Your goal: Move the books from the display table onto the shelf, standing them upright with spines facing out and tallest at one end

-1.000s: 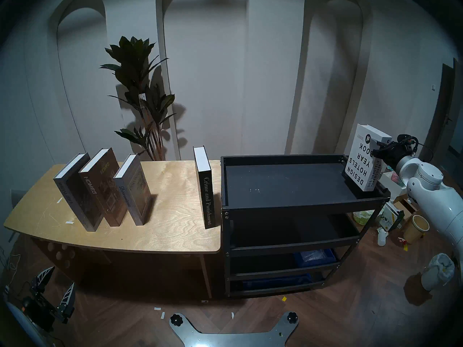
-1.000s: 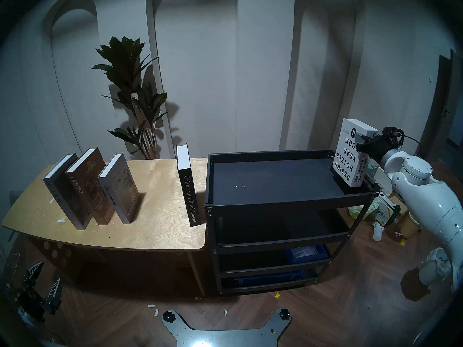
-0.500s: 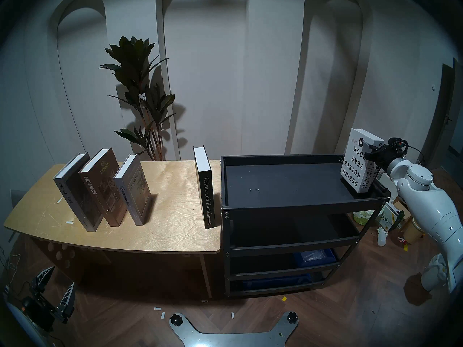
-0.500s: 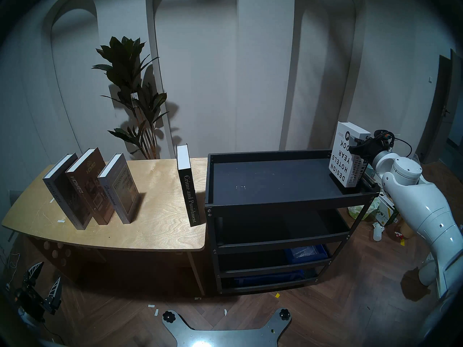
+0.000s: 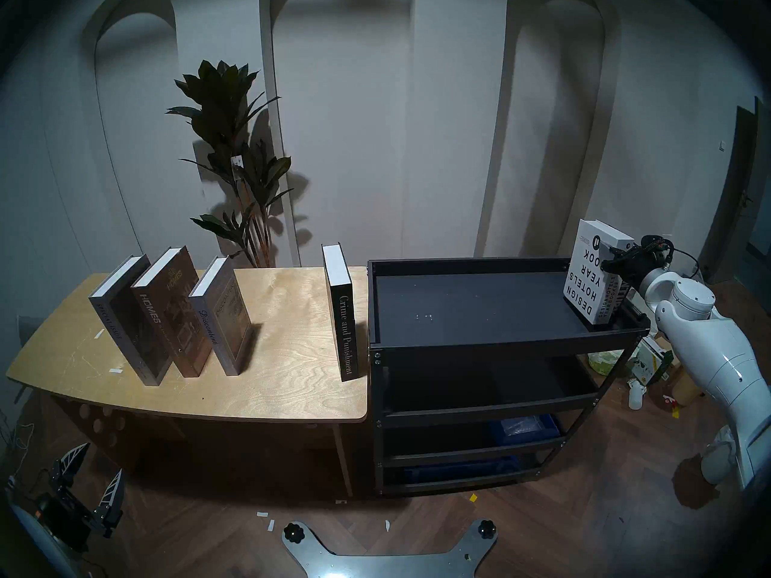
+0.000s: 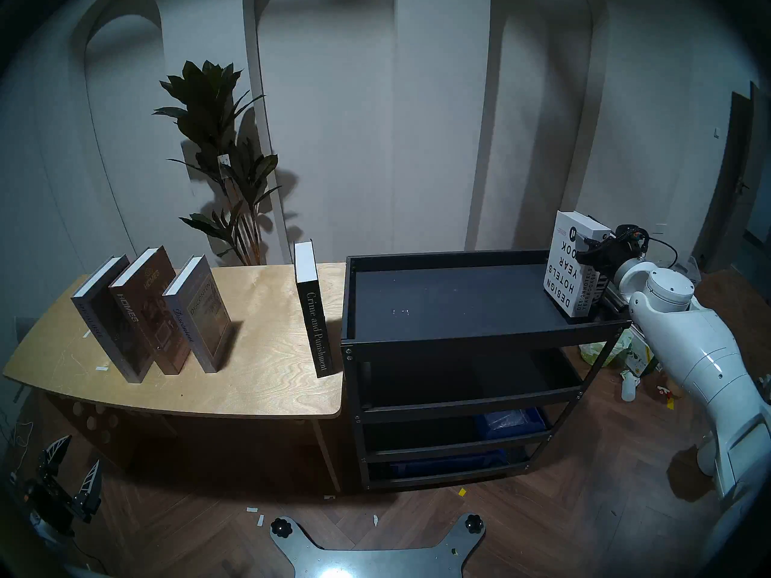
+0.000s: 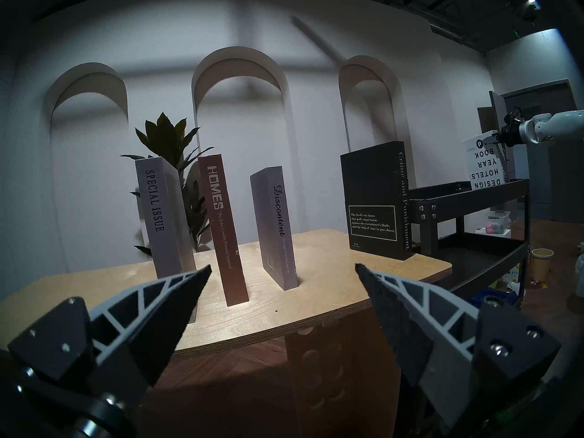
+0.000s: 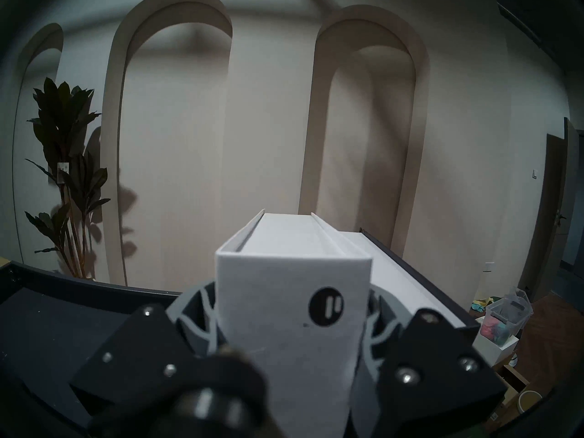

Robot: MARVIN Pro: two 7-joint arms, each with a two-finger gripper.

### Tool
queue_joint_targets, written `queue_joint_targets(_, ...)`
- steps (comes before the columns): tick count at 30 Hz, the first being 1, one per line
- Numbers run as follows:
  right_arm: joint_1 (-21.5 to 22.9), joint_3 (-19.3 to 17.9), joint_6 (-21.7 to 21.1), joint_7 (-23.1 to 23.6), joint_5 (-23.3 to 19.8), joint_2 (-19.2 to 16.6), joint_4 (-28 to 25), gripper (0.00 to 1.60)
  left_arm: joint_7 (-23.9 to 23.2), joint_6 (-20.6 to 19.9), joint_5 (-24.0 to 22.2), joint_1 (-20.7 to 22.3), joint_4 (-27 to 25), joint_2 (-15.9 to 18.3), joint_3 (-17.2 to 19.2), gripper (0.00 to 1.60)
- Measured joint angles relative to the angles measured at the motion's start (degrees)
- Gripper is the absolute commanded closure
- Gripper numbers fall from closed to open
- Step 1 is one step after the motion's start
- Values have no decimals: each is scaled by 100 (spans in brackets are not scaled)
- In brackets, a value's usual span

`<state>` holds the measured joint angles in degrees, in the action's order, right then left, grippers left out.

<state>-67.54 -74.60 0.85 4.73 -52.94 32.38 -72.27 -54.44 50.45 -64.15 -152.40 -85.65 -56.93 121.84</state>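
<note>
My right gripper is shut on the top of the white "Design Hotels Yearbook" book. The book is upright, its lettering upside down, at the right end of the black shelf's top tray. A black-covered book stands just to its right. On the plywood display table stand "Special Issue", "Homes", "Discontent" and "Crime and Punishment". My left gripper hangs open and holds nothing, low in front of the table's left end.
A tall potted plant stands behind the table. Blue bins sit on the shelf's lower tiers. Boxes, a white bottle and other clutter lie on the floor right of the shelf, under my right arm.
My right arm has carried the white book leftward and lower over the shelf's right end. The left gripper and the table's books have stayed put.
</note>
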Motion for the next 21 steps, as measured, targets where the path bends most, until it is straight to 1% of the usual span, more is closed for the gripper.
queue_joint_targets(10,-581,-351,190,-19,-323,-280,-379,160,69,68,-33,-59,-1,70,-54,0)
queue_joint_targets(12,-813,-420,272,-52,-468,-394,-452,160,89,86,-34,-76,-4,90,-69,0)
queue_joint_targets(15,-1058,-471,369,-78,-616,-503,-507,160,107,104,-34,-94,-6,110,-82,0)
queue_joint_targets(17,-1127,-479,398,-81,-654,-532,-517,160,113,110,-34,-99,-7,116,-87,0)
queue_joint_targets(21,-1481,-529,574,-91,-827,-655,-561,160,143,138,-41,-124,-12,146,-109,0)
